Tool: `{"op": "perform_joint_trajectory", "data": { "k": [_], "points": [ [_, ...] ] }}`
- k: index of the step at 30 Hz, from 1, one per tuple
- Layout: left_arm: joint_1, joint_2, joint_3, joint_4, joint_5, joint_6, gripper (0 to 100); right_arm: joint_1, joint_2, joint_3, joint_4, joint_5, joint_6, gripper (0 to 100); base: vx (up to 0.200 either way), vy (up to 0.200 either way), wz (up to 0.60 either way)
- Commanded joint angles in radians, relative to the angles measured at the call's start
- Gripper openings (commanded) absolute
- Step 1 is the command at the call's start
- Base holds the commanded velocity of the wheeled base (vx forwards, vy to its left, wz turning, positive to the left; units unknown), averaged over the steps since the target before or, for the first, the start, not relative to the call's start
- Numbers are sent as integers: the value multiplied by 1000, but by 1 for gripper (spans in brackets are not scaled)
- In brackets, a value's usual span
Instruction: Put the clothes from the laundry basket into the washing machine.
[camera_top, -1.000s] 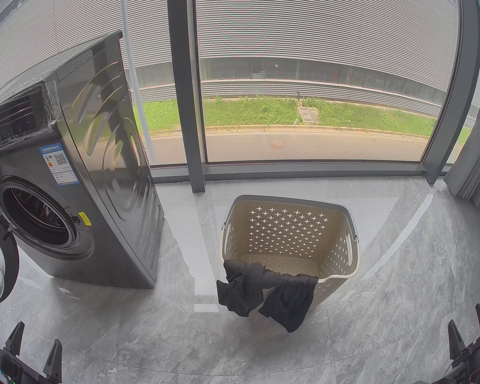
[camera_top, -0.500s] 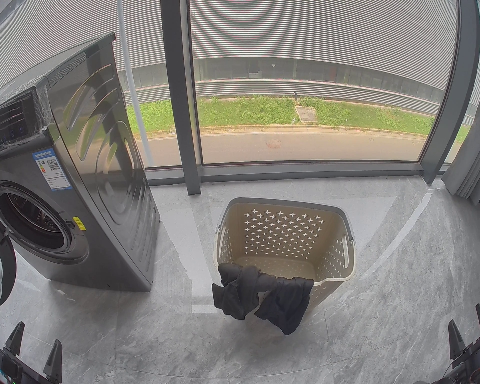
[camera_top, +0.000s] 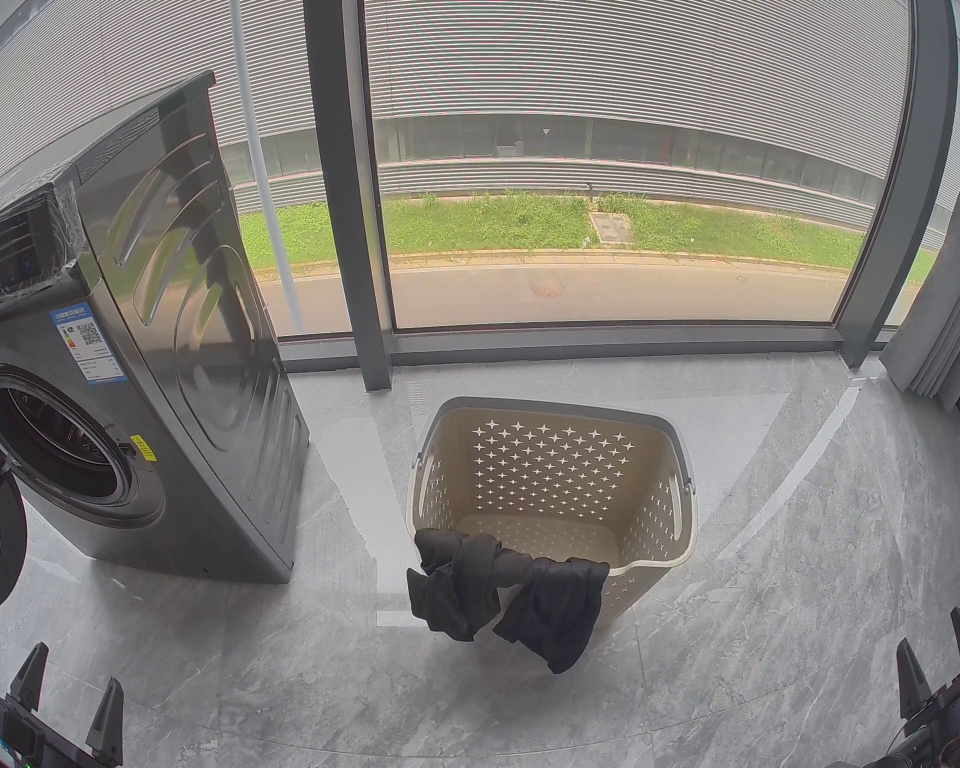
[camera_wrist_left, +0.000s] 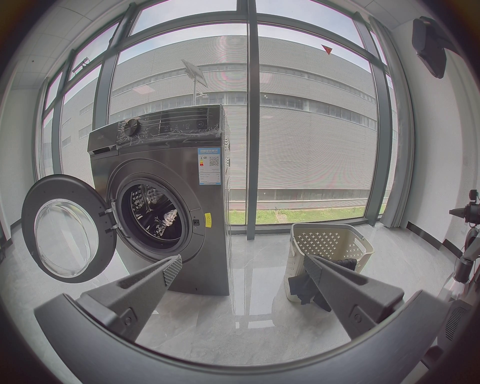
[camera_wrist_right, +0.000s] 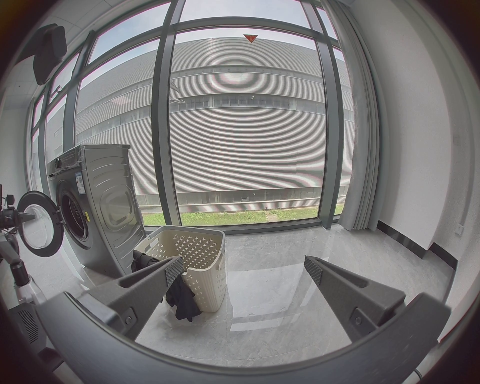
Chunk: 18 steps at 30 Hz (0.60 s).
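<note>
my head view has shifted, so everything slides left together; nothing itself moves. the dark clothes (camera_top: 505, 605) drape over the laundry basket's (camera_top: 550, 405) near rim, easy to pinch. left claw (camera_wrist_left: 241, 260) and right claw (camera_wrist_right: 241, 262) hang low, spread wide, empty. the washing machine (camera_top: 180, 330) door (camera_wrist_left: 67, 227) stands open for loading.

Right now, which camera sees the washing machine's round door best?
The left wrist view: the door hangs wide open, seen whole. The head view catches just its dark edge; the right wrist view shows it far off.
</note>
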Motion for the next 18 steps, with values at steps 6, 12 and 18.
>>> {"op": "perform_joint_trajectory", "data": {
  "k": [6, 12, 18],
  "points": [
    [0, -16, 18, 0, -1, 2, 100, 15, 28, -216, -8, 33, 24, 100, 67, 0, 0],
    [0, -16, 18, 1, -2, 8, 100, 133, 312, -268, 33, 208, 48, 100, 133, 0, 0],
    [0, -16, 18, 0, -1, 4, 100, 275, 714, -301, -155, 270, 73, 100, 0, 0, 0]
  ]
}}
